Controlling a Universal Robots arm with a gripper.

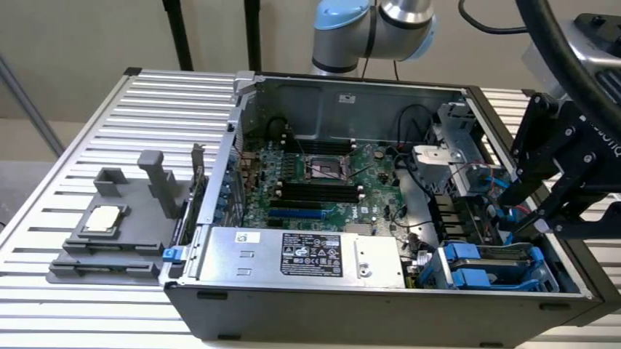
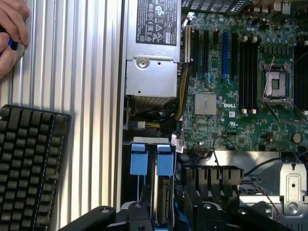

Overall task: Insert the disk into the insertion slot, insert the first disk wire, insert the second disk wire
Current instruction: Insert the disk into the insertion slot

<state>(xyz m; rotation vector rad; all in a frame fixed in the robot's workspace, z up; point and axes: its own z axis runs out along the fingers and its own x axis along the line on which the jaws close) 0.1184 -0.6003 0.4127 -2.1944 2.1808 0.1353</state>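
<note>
The black robot gripper hangs part open over the drive bay and grips nothing.

In the exterior view the gripper reaches down into the open grey computer case, on the exterior view's right. It is just above the insertion slot, a grey plastic box-shaped bay with blue clips in the front corner of the case. Its two black fingers stand part way apart. In the wrist view the disk, a flat silver-grey hard drive in a bright blue plastic frame, sits on its edge inside the slot. Two bright blue tabs stand side by side at the mouth of the slot. The end of the disk lies between the spread fingers, and the gap is wider than the disk. A silver metal power box with a printed label lies beside the slot.
</note>
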